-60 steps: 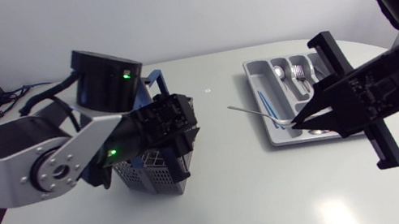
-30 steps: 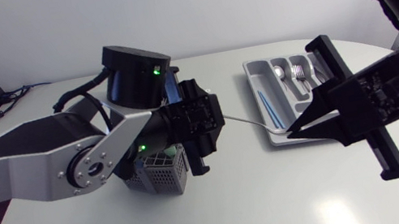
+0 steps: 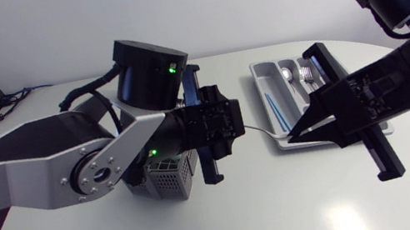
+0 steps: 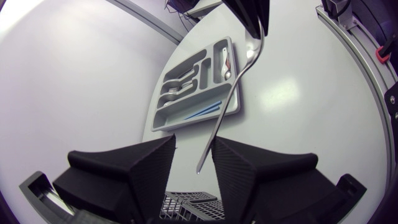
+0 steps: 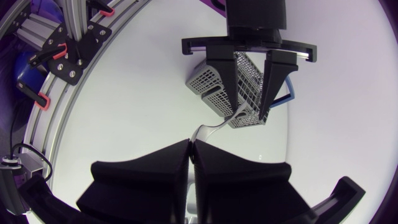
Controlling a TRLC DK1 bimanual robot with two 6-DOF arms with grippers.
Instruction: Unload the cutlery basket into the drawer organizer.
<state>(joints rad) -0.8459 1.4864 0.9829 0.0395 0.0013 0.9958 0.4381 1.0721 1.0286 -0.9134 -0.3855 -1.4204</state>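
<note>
Silver cutlery piece in mid-air: our right gripper is clamped on one end, the other end sits between our left gripper's parted fingers

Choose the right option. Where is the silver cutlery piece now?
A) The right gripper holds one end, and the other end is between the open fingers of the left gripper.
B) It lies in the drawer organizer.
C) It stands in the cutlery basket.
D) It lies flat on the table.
A: the right gripper is shut on one end of the silver cutlery piece, whose free end sits untouched between the open fingers of the left gripper.
</note>
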